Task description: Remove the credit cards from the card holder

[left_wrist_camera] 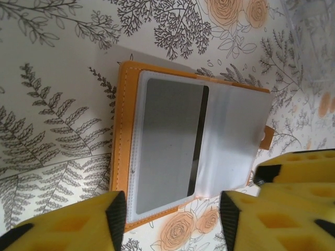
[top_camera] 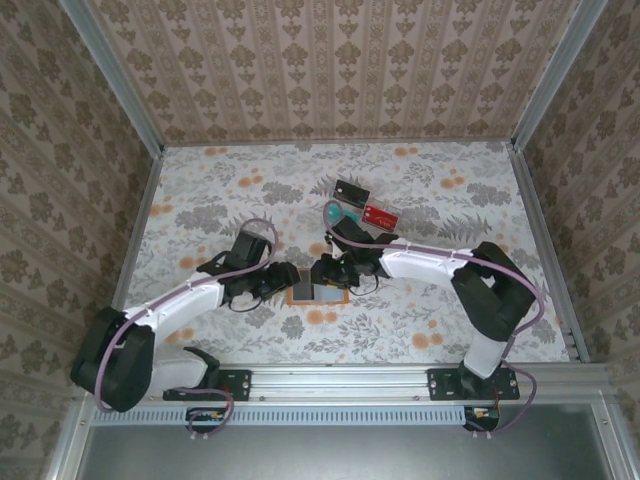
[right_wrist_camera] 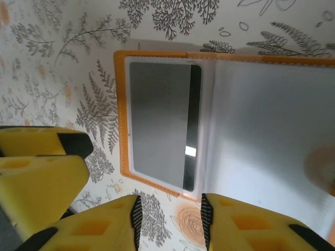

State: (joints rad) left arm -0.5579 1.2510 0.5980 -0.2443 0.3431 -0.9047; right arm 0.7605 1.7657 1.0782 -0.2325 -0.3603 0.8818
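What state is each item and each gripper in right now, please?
card holder: open flat on the table, pockets up.
grey card: inside a pocket of the holder.
black card: out, on the table.
teal card: out, on the table.
red card: out, on the table.
left gripper: open, over the holder's edge.
right gripper: open, narrower gap, over the holder's edge.

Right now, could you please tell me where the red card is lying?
In the top view, the red card lies right of centre, beyond the orange card holder, beside the teal-green card, nearer than and to the right of the black card.
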